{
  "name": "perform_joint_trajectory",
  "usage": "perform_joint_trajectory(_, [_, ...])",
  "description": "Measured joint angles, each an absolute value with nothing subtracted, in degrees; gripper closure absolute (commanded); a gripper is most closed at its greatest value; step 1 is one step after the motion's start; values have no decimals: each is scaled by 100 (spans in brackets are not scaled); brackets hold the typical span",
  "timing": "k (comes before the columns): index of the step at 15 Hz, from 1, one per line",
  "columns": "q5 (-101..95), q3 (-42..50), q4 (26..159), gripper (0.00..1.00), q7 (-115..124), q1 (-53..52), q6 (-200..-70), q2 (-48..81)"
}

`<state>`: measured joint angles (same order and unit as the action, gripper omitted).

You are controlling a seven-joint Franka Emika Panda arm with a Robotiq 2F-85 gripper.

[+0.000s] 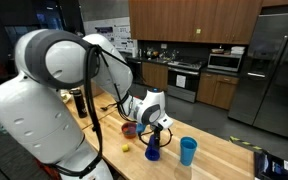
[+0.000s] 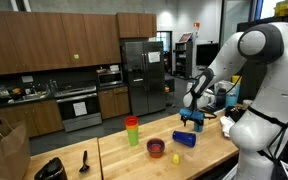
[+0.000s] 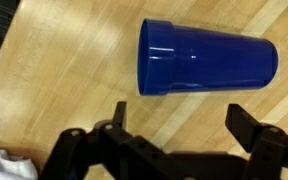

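Jaws spread wide, nothing between them. The gripper (image 3: 176,115) hangs over the wooden counter (image 3: 54,70), pointing down. In the wrist view the blue cup (image 3: 209,58) sits just past the jaw tips, clear of both and not touched. The cup lies on its side across the view, with the wider rim end and its raised lip band to the left and the narrower base to the right. It's smooth glossy plastic in deep blue, a tapered cylinder with a soft highlight along the wall. The view is side-on, so I can't tell whether anything is inside. The counter is light butcher-block with strips running diagonally and a matte finish. In both exterior views the same cup (image 2: 184,138) lies on the counter right below the gripper (image 2: 191,118). Other containers: a light blue cup (image 1: 188,150) stands upright just beside the fallen one, mouth up, contents not visible. A red bowl (image 1: 130,130) sits near it on the other side, round and shallow; an exterior view hints at something red in it, too small to confirm. A small yellow piece (image 1: 125,148) lies loose on the wood by the bowl. Further along the counter, well apart, is a stack of cups (image 2: 132,130), red and orange over green, upright.
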<state>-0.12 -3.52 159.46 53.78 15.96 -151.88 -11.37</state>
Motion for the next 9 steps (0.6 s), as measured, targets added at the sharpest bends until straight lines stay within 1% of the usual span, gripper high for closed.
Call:
perform_joint_trajectory(5, [-19, -300, 15938, 0, 5827, 1339, -15960, -255])
perform_joint_trajectory(7, [-19, -214, 15927, 26, 5906, 1208, -16185, -171])
perform_joint_trajectory(9, [20, -137, 15916, 35, 5904, 1081, -16348, -127])
